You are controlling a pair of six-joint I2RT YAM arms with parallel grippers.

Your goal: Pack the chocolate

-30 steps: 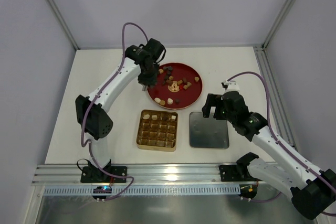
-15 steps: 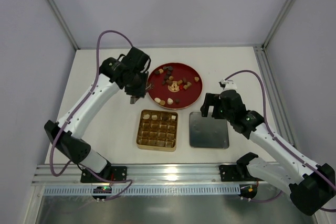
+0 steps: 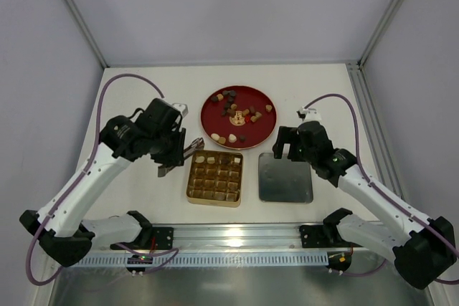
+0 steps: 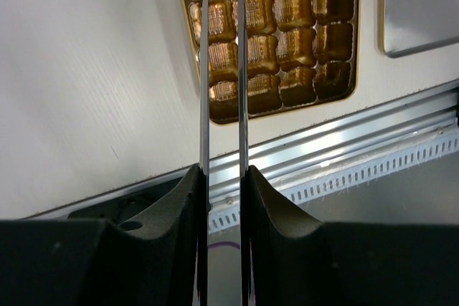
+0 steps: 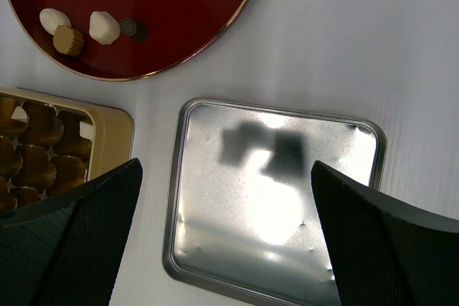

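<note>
Several chocolate pieces, dark brown, tan and cream, lie on the round red plate. A few more sit in the far row of the gold gridded box. My left gripper carries two thin metal blades and hangs over the box's far left corner. In the left wrist view the blades stand close and parallel over the box, and their tips run off the top edge. My right gripper is wide open and empty above the silver lid.
The right wrist view shows the lid, the plate's near rim with cream and tan pieces, and the box corner. A metal rail runs along the near table edge. Grey walls close both sides.
My left arm swung from the plate's left edge back and up to the box's far left corner. My right arm barely moved.
</note>
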